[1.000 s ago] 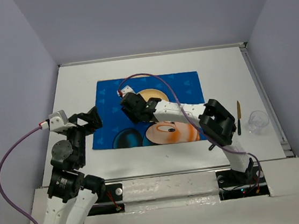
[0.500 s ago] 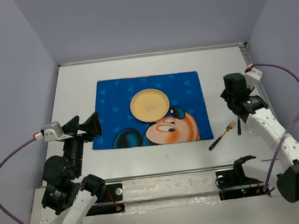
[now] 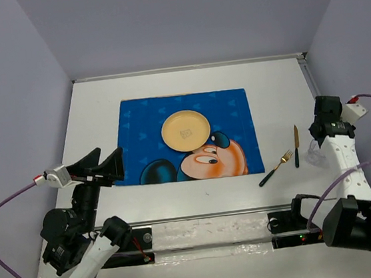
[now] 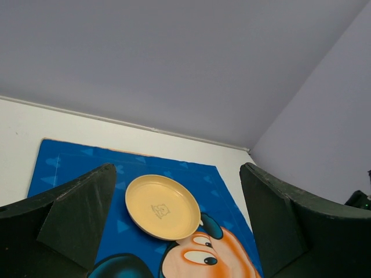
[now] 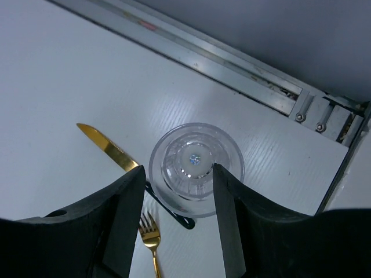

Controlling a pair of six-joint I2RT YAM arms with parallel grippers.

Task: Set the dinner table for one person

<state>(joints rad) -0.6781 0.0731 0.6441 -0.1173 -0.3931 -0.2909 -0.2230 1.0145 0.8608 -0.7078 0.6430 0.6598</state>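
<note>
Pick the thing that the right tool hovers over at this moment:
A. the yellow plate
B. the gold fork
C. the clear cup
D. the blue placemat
C: the right wrist view looks straight down into the clear cup, seen between the open fingers of the right tool, while the yellow plate lies far off on the blue placemat.

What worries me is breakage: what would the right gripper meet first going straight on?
Probably the clear cup, centred between its open fingers directly ahead, though how far off is unclear.
</note>
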